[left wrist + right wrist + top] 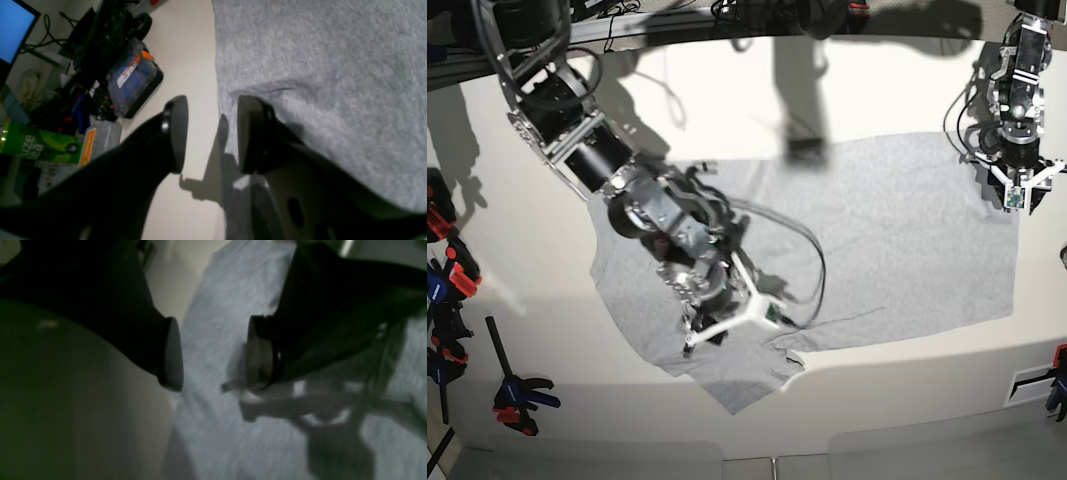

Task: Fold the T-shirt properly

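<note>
Over the tabletop (847,90), the T-shirt (897,240) lies spread lengthwise between both arms; right gripper (727,325) gapes empty above its sleeve end, left gripper (1025,190) half-open, empty, straddling the far edge.

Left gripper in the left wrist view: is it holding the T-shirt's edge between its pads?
No, the left gripper is open above the T-shirt edge, with nothing between its pads.

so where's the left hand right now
In the base view the left hand is at far right, open over the T-shirt edge.
</note>
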You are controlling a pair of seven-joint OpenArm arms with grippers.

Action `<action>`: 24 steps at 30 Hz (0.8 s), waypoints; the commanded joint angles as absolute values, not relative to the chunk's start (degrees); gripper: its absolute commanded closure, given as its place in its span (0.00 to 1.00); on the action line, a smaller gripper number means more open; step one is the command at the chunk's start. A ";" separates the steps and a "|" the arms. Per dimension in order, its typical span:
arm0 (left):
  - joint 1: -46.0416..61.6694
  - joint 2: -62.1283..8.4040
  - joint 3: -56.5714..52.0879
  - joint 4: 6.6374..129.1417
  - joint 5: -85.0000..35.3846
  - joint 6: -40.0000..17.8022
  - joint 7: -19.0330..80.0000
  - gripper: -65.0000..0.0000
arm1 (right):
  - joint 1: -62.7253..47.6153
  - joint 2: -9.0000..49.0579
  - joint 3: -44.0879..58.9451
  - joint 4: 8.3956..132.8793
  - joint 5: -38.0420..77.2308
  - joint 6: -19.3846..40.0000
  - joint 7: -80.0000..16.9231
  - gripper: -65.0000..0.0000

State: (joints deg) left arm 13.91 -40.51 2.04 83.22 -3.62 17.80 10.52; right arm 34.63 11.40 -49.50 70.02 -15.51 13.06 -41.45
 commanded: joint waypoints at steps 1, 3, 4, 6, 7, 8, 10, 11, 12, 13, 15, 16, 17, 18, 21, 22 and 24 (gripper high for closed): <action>13.32 -41.76 1.56 83.85 -3.09 19.31 9.19 0.66 | 36.42 10.76 -49.10 70.89 -16.69 11.86 -40.86 0.55; 13.34 -41.76 1.56 83.88 -3.09 19.33 9.26 0.66 | 36.42 10.28 -49.10 70.91 -16.73 11.90 -41.17 0.55; 13.34 -41.76 1.56 83.85 -3.09 19.33 9.39 0.66 | 36.40 10.31 -49.10 70.91 -16.62 12.08 -41.19 0.55; 13.34 -41.76 1.56 83.85 -3.09 19.31 9.37 0.66 | 36.32 10.50 -49.10 70.91 -15.79 15.29 -41.63 0.55; 13.34 -41.76 1.56 83.85 -3.09 19.31 9.37 0.66 | 36.29 10.63 -49.10 70.91 -14.74 17.06 -42.13 0.55; 13.34 -41.76 1.56 83.88 -3.09 19.33 9.37 0.66 | 36.32 10.68 -49.08 70.91 -12.93 17.82 -42.81 0.55; 13.37 -41.76 1.56 83.85 -3.09 19.33 9.41 0.66 | 36.32 11.18 -48.97 71.13 -8.71 17.45 -45.08 0.55; 13.37 -41.76 1.56 83.85 -3.09 19.31 9.50 0.66 | 36.29 11.64 -48.60 71.55 -5.50 16.71 -45.82 0.55; 13.37 -41.76 1.56 83.85 -3.09 19.33 9.87 0.66 | 36.23 12.34 -48.07 72.25 -1.63 15.59 -46.15 0.55; 13.37 -41.76 1.56 83.88 -3.07 19.33 10.28 0.66 | 35.99 13.23 -47.22 73.49 2.52 14.44 -46.02 0.55; 13.34 -41.76 1.56 83.88 -3.09 19.33 11.14 0.66 | 35.11 14.98 -44.58 77.25 9.58 13.21 -45.41 0.55; 13.37 -41.74 1.56 83.88 -3.09 19.33 11.14 0.66 | 33.98 15.18 -42.13 79.64 9.52 13.28 -45.80 0.55; 13.41 -41.74 1.56 83.88 -3.09 19.33 11.20 0.66 | 32.64 15.27 -39.27 82.28 9.37 13.26 -46.68 0.55; 13.43 -41.74 1.56 83.90 -3.09 19.33 11.81 0.66 | 31.14 15.25 -36.10 84.99 9.63 13.28 -47.90 0.55; 13.45 -41.54 1.56 84.33 -3.11 19.33 14.96 0.66 | 26.02 15.20 -26.37 92.60 12.86 13.34 -49.84 0.55; 13.45 -41.43 1.56 84.51 -3.11 19.35 15.94 0.66 | 23.94 15.20 -23.27 94.65 13.43 13.52 -50.00 0.55; 13.45 -40.95 1.54 84.82 -3.62 19.40 17.96 0.66 | 19.68 15.20 -17.56 97.45 14.00 14.96 -49.82 0.55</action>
